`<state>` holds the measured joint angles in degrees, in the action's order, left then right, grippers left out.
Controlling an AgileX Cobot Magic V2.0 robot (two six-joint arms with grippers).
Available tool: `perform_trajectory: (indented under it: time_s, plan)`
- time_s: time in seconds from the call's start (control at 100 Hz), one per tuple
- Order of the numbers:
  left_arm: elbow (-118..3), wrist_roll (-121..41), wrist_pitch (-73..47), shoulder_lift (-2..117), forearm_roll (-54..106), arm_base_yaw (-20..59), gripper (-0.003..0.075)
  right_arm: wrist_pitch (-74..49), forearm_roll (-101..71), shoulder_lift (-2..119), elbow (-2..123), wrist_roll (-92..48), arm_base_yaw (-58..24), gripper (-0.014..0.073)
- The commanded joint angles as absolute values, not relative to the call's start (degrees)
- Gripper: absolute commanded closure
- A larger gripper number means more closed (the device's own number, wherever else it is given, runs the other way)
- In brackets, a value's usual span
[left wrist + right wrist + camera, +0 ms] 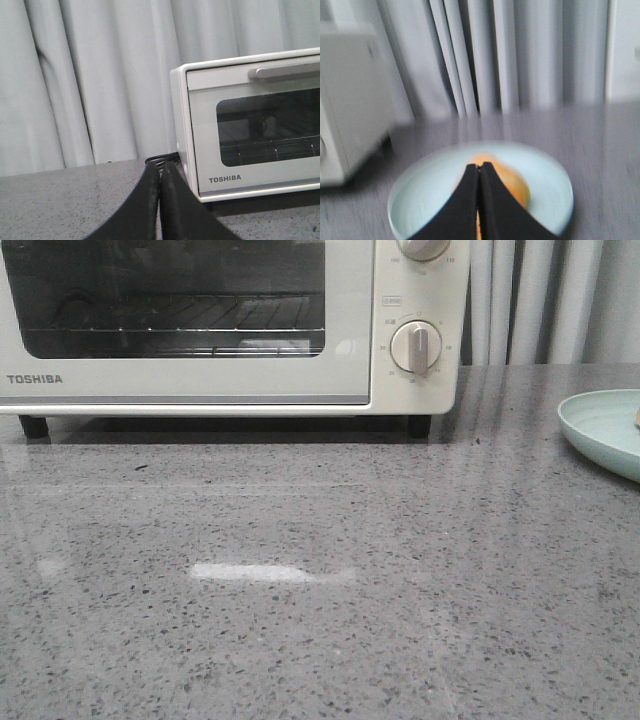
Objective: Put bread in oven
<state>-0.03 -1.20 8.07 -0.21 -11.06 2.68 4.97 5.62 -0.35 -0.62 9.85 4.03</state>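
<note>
Plainly the task has barely begun, to judge from how things lie: the oven (230,325), a cream-white TOSHIBA toaster oven, stands at the back of the grey speckled countertop (320,590) with its glass-windowed door (260,135) shut, and its wire rack (180,315) looks bare behind the glass. The bread (512,182) lies on a pale mint plate (420,195), which the front view shows only as a rim at the right edge of the counter, well apart from the oven. What is left, then, is nearly everything: the door opened, the roll taken up, carried across and laid on the rack. In the right wrist view the bread appears as a rounded golden-orange mound near the middle of the plate; the picture is blurred, so any stripes or tapered ends cannot be made out. The right gripper (479,172) hovers before the plate with its black fingers pressed together and holding nothing, the tips seen against the bread, though whether they touch it I cannot tell. The left gripper (160,167) likewise has its fingers closed on nothing, pointing toward the oven's left corner, where a dark cable (162,159) runs behind it.
</note>
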Motion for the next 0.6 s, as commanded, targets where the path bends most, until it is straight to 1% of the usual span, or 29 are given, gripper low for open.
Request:
perform_trajectory:
  time_s: [0.0, 0.09, 0.17, 0.2, 0.24, 0.26, 0.28, 0.31, 0.38, 0.41, 0.52, 0.59]
  plan:
    - [1.3, -0.7, 13.1, -1.9, -9.9, 2.5, 0.0741, 21.5, 5.6, -1.6, -1.3, 9.5, 4.5, 0.0668]
    - [1.3, 0.0, 16.5, -1.9, -6.8, 2.5, 0.0741, 33.5, 5.4, -1.6, -1.3, 10.9, 4.5, 0.0668]
    - [1.3, 1.7, 22.6, -1.9, -4.4, 2.5, 0.0742, 40.2, 5.4, -1.6, -1.2, 20.3, 4.5, 0.0668]
    - [1.2, 2.5, 24.2, -1.9, -3.9, 2.5, 0.0742, 39.9, 5.9, -1.6, -0.7, 21.9, 4.5, 0.0668]
    - [1.0, 4.4, 25.0, -1.9, -3.3, 2.5, 0.0742, 35.6, 9.9, -1.6, 0.5, 24.8, 4.5, 0.0668]
    - [0.7, 5.4, 24.5, -1.9, -3.0, 2.5, 0.0742, 30.5, 13.8, -1.6, 1.4, 25.6, 4.5, 0.0668]
    - [0.6, 5.9, 23.8, -1.9, -3.0, 2.5, 0.0742, 28.1, 18.7, -1.6, 2.5, 26.6, 4.4, 0.0668]
    - [0.1, 6.7, 22.3, -1.9, -3.0, 2.5, 0.0742, 24.8, 27.1, -1.5, 3.9, 32.2, 4.1, 0.0668]
    - [-1.3, 8.0, 17.5, -1.9, -3.0, 2.5, 0.0742, 24.6, 40.5, -0.6, 7.3, 43.4, 3.7, 0.0668]
    - [-2.0, 8.0, 16.0, -1.9, -3.0, 2.5, 0.0742, 25.3, 44.5, -0.1, 8.8, 45.3, 3.7, 0.0668]
    - [-4.2, 8.0, 15.2, -1.9, -3.1, 2.5, 0.0742, 25.6, 49.8, 2.4, 12.5, 46.7, 3.6, 0.0668]
    - [-5.7, 8.0, 15.6, -1.4, -4.2, 2.5, 0.0742, 21.7, 49.8, 4.7, 14.8, 50.5, 3.6, 0.0668]
